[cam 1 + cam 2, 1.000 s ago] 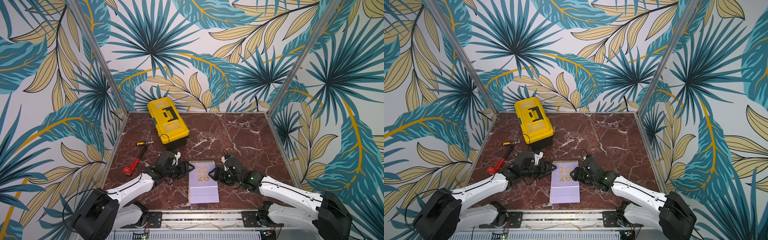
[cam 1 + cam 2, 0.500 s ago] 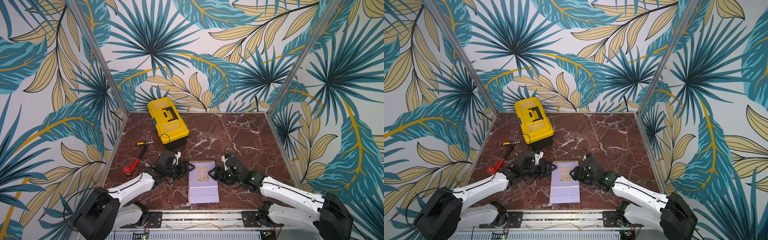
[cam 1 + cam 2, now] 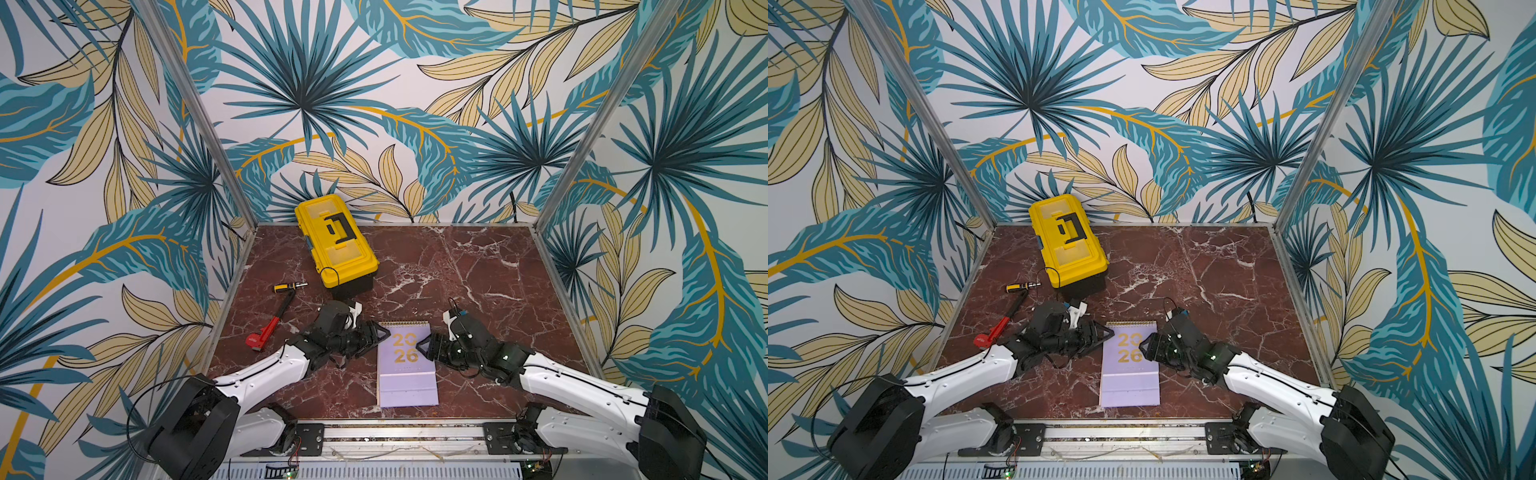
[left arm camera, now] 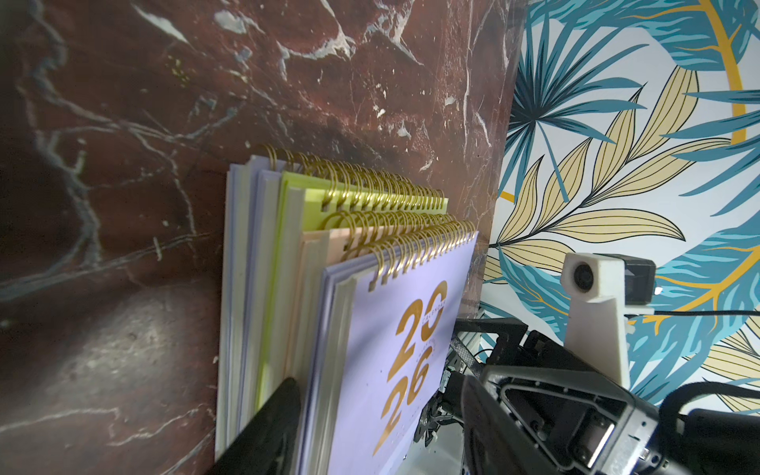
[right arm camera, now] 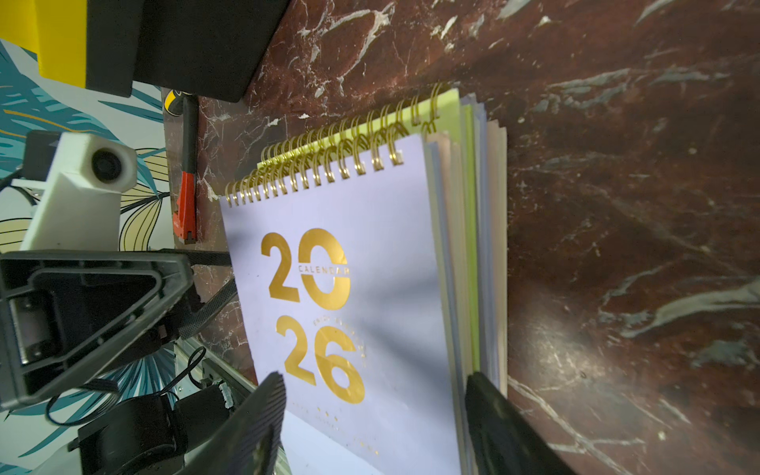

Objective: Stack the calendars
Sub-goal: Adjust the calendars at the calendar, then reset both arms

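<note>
Left gripper [image 3: 381,334] and right gripper [image 3: 423,347], jaws parted wide, flank flat spiral-bound calendars [image 3: 407,374], lilac cover, gold rings; glossy maroon marble bench [image 3: 478,270]; leaf-print walls [image 3: 374,104].

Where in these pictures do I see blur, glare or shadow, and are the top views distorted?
Left wrist view: the near finger is blurred; a pale sheen lies on the marble table. Right wrist view: soft shadow bands cross the top calendar; the two near fingers are blurred. Both top views: sharp, evenly lit, but the corner posts lean outward.
</note>
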You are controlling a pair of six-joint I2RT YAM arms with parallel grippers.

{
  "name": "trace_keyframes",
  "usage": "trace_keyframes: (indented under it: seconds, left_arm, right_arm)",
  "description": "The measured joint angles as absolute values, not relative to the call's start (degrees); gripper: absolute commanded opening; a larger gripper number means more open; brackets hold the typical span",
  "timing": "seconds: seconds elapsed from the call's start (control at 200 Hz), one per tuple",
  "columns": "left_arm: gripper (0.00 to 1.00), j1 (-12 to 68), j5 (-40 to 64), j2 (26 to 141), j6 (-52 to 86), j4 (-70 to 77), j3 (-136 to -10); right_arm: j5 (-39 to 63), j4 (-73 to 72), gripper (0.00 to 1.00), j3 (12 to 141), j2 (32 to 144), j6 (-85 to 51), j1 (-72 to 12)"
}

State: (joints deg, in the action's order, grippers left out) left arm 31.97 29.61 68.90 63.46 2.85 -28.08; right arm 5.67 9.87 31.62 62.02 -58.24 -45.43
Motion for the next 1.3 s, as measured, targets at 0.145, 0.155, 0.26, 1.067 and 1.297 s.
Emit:
trace_keyframes:
  seconds: [0.145, 0.155, 0.26, 1.067, 1.297]
  left_arm:
    - [0.64, 32.0, 29.6, 68.8, 63.6, 3.3, -28.1]
    - [0.64, 32.0, 29.6, 68.8, 63.6, 3.3, -28.1]
    - [0.64, 32.0, 29.6, 68.8, 63.8, 3.6, -28.1]
    - [0.76, 29.3, 23.2, 63.5, 58.0, -9.4, -32.8]
    - [1.0, 23.7, 15.3, 57.2, 46.3, -22.5, -40.0]
  right_arm:
    - [6.0, 9.2, 0.71, 31.5, 62.0, -58.3, -45.4]
    - [6.0, 9.2, 0.71, 31.5, 62.0, -58.3, -45.4]
    - [6.0, 9.1, 0.71, 31.4, 62.0, -58.3, -45.4]
    - [-2.4, 23.4, 0.99, 34.0, 50.3, -54.1, -45.4]
    - [-13.5, 33.5, 1.0, 42.7, 46.5, -44.8, -45.4]
